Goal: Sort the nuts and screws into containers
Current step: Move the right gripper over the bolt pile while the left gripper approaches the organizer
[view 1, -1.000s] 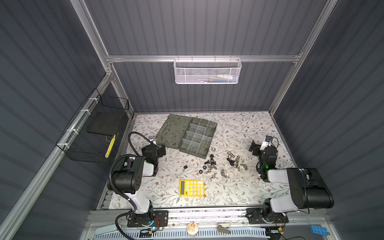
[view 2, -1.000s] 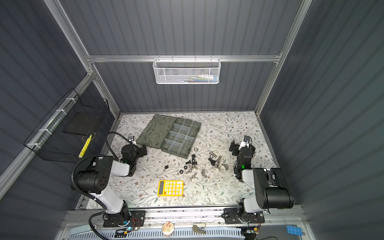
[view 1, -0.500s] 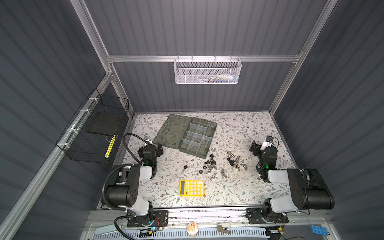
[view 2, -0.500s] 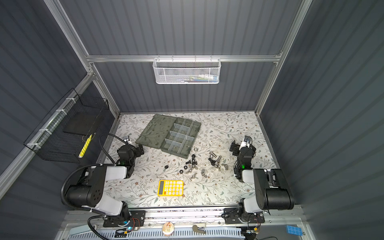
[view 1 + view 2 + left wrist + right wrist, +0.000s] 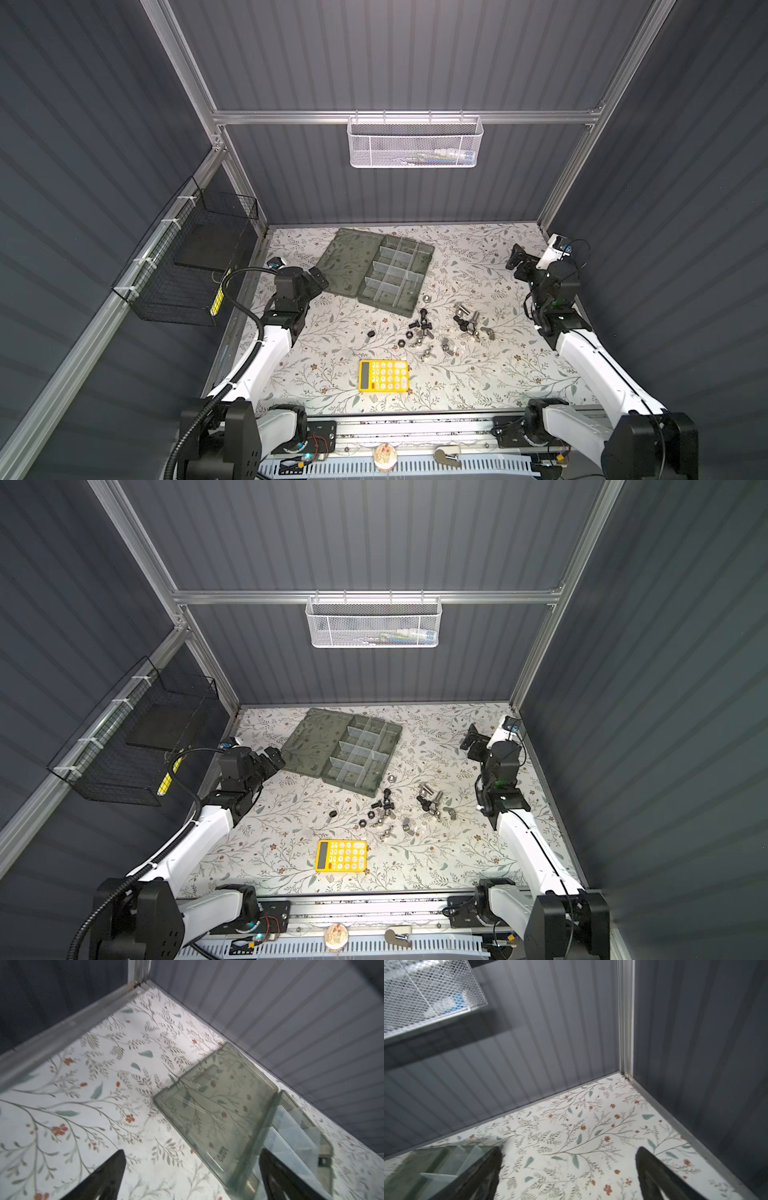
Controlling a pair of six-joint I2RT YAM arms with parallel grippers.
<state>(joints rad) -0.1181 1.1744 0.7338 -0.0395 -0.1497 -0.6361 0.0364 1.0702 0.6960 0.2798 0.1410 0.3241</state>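
**Top views.** The left gripper [image 5: 316, 279], jaws spread wide and empty, hangs just beside the near corner of the open lid [image 5: 353, 258] of the organiser box [image 5: 349, 786]. The containers [image 5: 395, 272] lie beyond the lid from it and appear empty. The right gripper [image 5: 516, 262], equally wide and empty, hovers over bare table [image 5: 478, 266], well apart from the containers. The screws [image 5: 420, 325] and nuts [image 5: 448, 348] lie loose between the two grippers, back toward the arm bases. A yellow calculator [image 5: 383, 376] lies further back still.

**Left wrist view.** The fingers [image 5: 104, 1176] frame the lid's edge, and one overlaps the first dividers. No fastener is in sight.

**Right wrist view.** The fingers [image 5: 654, 1172] frame bare table, with a corner of the box beside one of them.

**Step in hand (judged).** This is the approach to a first pick, with nothing sorted yet. It would go best to bring one gripper over the pile and choose an outlier such as the lone black nut [image 5: 370, 333]. The jaws should be narrowed before descending vertically astride it, since neighbouring pieces lie close. Screws and nuts belong in separate containers.
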